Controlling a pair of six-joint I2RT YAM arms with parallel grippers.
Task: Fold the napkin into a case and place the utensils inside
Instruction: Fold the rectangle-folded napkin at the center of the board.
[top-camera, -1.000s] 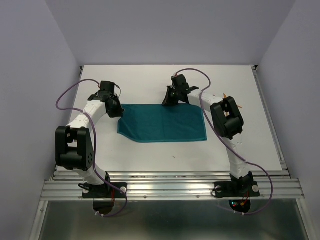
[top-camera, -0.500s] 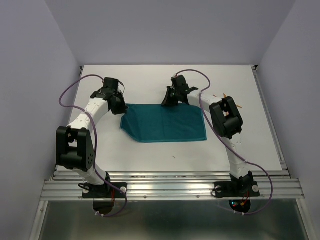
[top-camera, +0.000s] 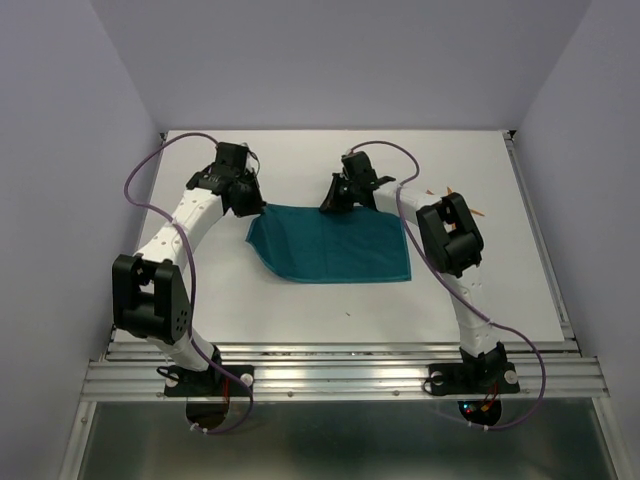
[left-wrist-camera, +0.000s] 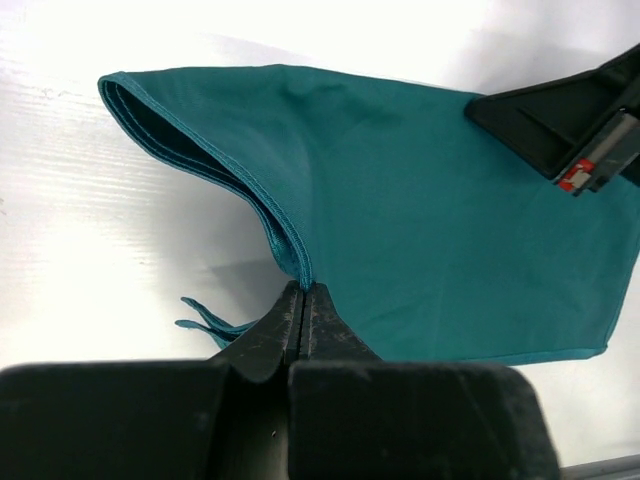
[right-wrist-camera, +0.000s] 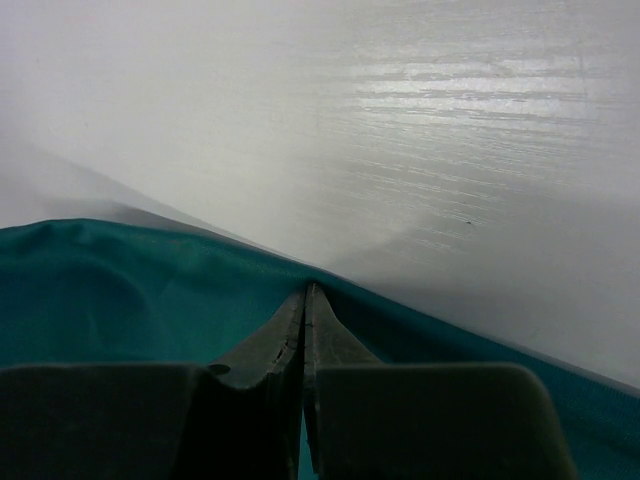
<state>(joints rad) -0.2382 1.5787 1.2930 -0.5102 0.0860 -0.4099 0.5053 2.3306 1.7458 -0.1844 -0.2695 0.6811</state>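
Napkin pinched by both grippers along its far edge

Tabletop first: we see a white table walled in on three sides by pale panels, with both arms reaching over it from the near rail.

Next in size is the teal napkin, which lies near the middle of the table between the two arms. Most of it rests flat. Its near and right edges run straight, while its left side slants diagonally up to the far-left corner, which is raised off the surface. From the left wrist we can see the cloth is doubled there, with stacked hems curling open along the raised fold.

The left arm stretches forward and bends inward at the far-left corner of the cloth. The right arm folds back toward the middle of the far edge.

The left gripper is clamped tight on the napkin's raised corner, the hem running straight into its closed tips. The right gripper is likewise clenched on the napkin's far edge, where the cloth rises to meet its tips.

Smallest are the utensils: we make out only thin orange slivers on the table beyond the right arm, well apart from the cloth and too small to tell fork from the other piece.
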